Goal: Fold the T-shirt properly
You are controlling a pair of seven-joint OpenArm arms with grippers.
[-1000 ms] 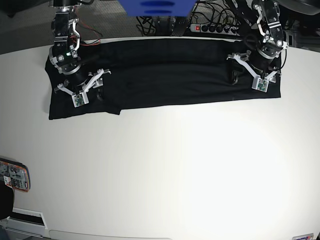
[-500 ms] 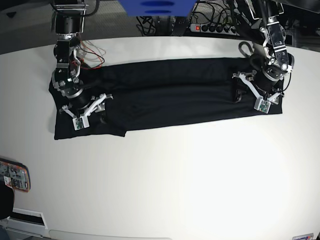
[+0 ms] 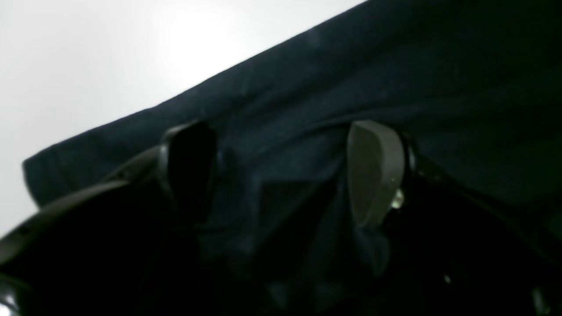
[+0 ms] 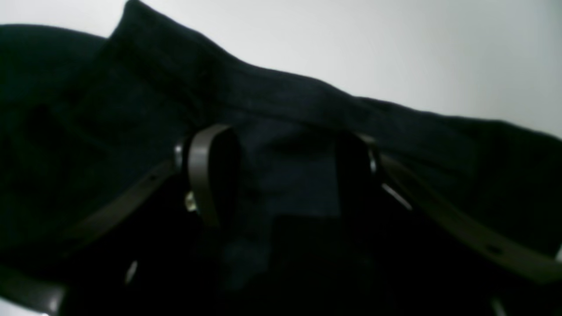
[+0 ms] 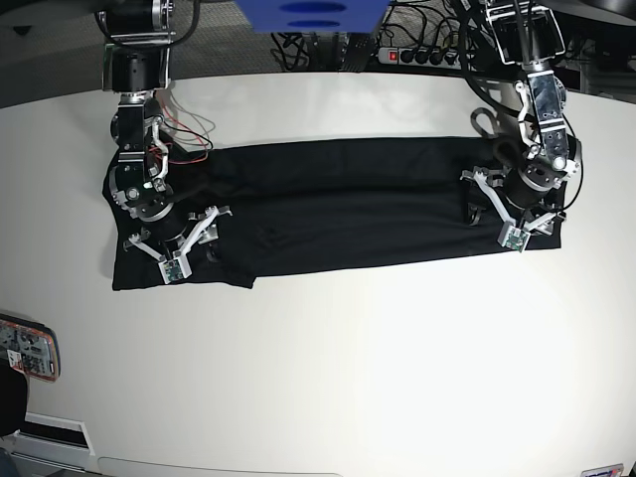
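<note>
While one T-shirt (image 5: 348,209) spans the desk (image 5: 348,378), two tools, left (image 5: 497,212) and right (image 5: 184,243), each hover over the cloth with their jaws part open.

Bare table (image 5: 348,368) before T-shirt (image 5: 338,204).

No text, brand, number or sign is legible anywhere; every printed mark is too small or blurred.

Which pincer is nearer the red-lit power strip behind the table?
Left pincer, below the power strip at the T-shirt's end. Right pincer is across the shirt.
</note>
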